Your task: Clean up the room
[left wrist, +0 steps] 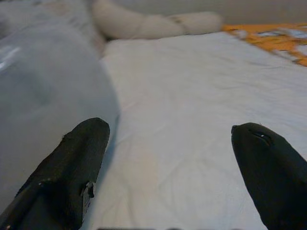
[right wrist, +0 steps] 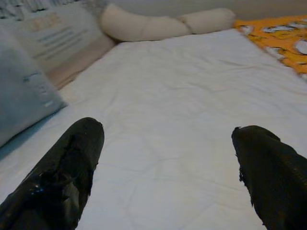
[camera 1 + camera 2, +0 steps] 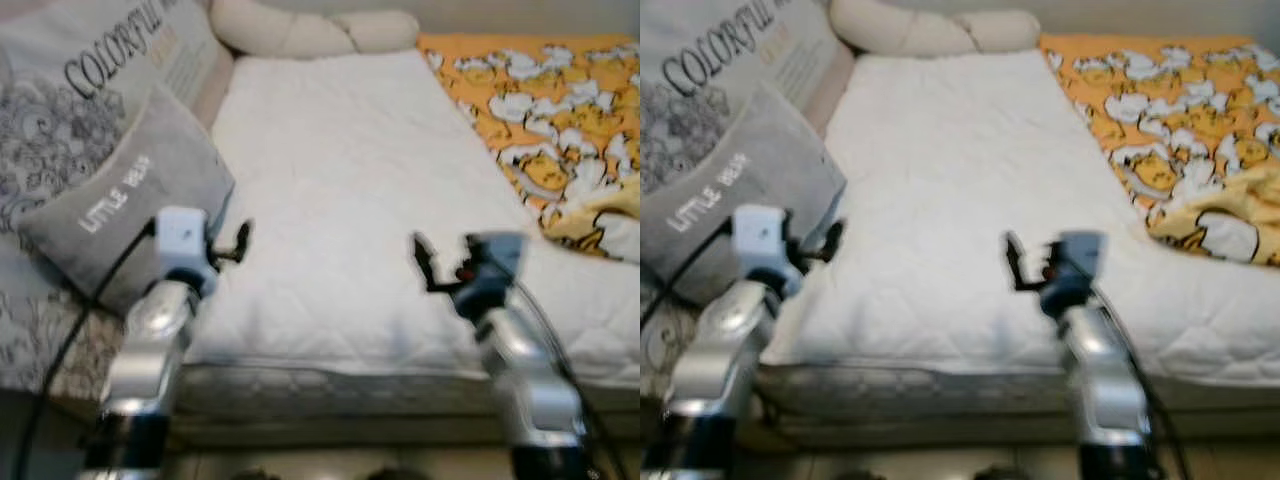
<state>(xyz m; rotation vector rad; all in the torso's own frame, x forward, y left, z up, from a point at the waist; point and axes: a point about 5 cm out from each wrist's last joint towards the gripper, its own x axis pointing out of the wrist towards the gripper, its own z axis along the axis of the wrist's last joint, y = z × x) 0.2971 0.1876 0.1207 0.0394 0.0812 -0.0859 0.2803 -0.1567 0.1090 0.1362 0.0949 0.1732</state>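
A white quilted bed (image 3: 340, 170) lies before me. A grey cushion (image 3: 130, 200) lettered "LITTLE BEAR" leans at its left edge, against a larger printed pillow (image 3: 70, 90). An orange blanket (image 3: 550, 110) with a cartoon pattern lies crumpled along the right side. My left gripper (image 3: 240, 242) hovers open over the bed's near left part, right beside the grey cushion (image 1: 43, 96). My right gripper (image 3: 422, 262) is held open above the near middle of the sheet (image 2: 182, 96). Neither holds anything.
A long beige bolster (image 3: 310, 30) runs across the far end of the bed. The mattress's front edge (image 3: 340, 385) is just below my arms, with floor beneath. The printed pillow fills the left side.
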